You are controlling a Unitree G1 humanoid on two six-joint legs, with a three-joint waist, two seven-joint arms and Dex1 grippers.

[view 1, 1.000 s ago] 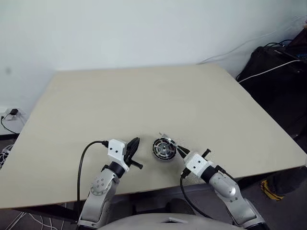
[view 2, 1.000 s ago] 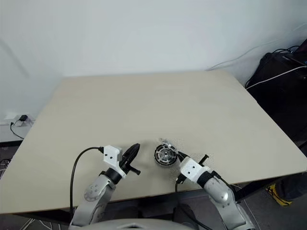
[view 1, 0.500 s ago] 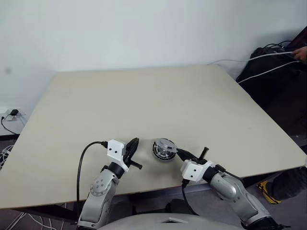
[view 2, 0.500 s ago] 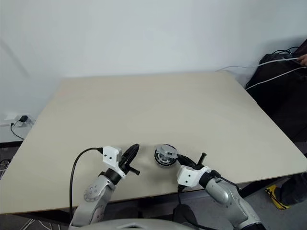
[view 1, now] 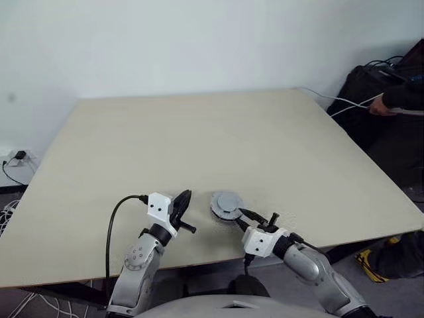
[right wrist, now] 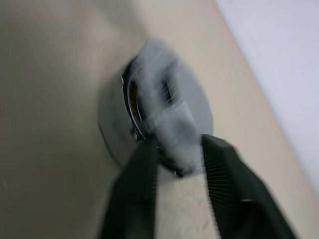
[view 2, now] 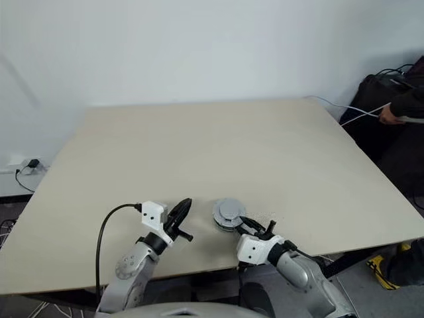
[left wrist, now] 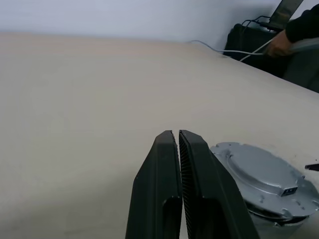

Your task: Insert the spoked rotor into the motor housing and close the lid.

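- The right gripper (view 1: 248, 216) sits low at the near edge of the table (view 1: 199, 139), its two black fingers parted, their tips just beside the lid (view 1: 226, 201).
- In the right wrist view, the spread fingers (right wrist: 142, 174) frame the lid's near edge; whether they touch it cannot be told through the blur.
- The left gripper (view 1: 182, 199) rests on the other side of the assembly, fingers pressed together on nothing, pointing across the table past the lid.
- In the left wrist view, the grey notched lid sits flat on top of the round motor housing (left wrist: 279, 219), beside the closed fingers (left wrist: 167, 169) but apart from them.
- Copper-coloured windings show under the lid's rim in the right wrist view.
- A person's hand (view 1: 379, 105) holds a white cable (view 1: 331, 101) beyond the table's far right corner.
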